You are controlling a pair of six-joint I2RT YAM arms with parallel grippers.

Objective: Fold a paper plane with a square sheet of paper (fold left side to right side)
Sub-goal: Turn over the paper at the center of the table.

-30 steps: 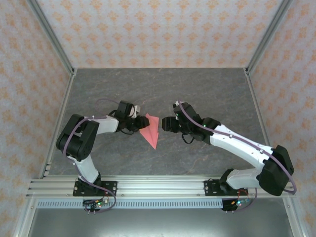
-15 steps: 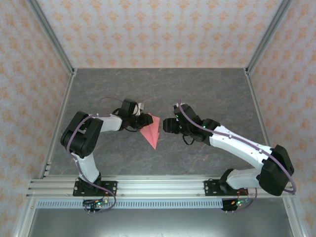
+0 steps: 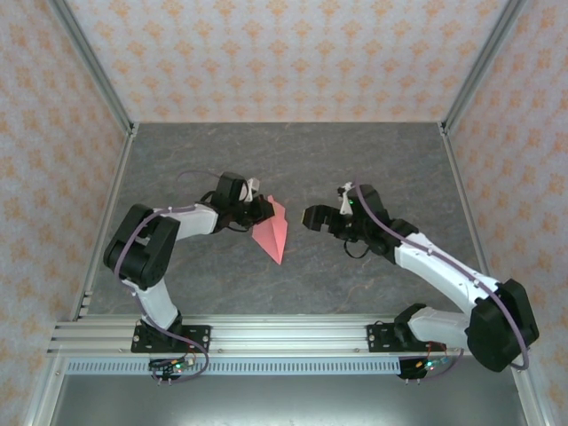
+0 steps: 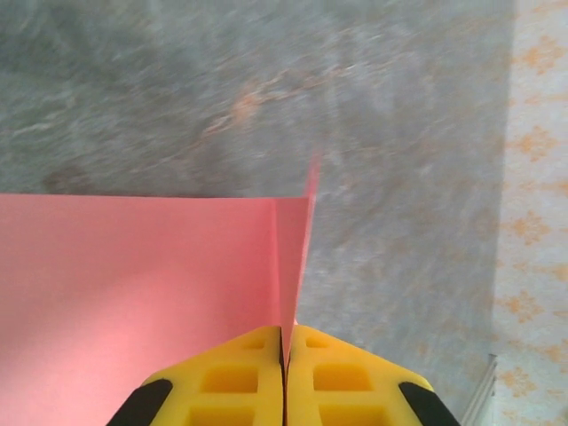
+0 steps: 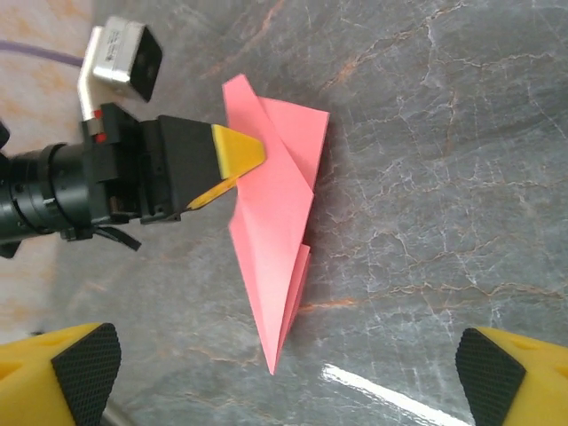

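Jaws of left gripper (image 5: 238, 160) pinch paper plane (image 5: 275, 266) along one edge.

Much of paper plane (image 4: 133, 293) off-frame

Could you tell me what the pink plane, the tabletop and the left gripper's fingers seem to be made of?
Paper plane: thin matte paper, holding sharp creases.
Tabletop: grey veined, faintly glossy; stone or laminate, unclear.
Left gripper fingers: yellow moulded plastic, probably, with recessed pockets.
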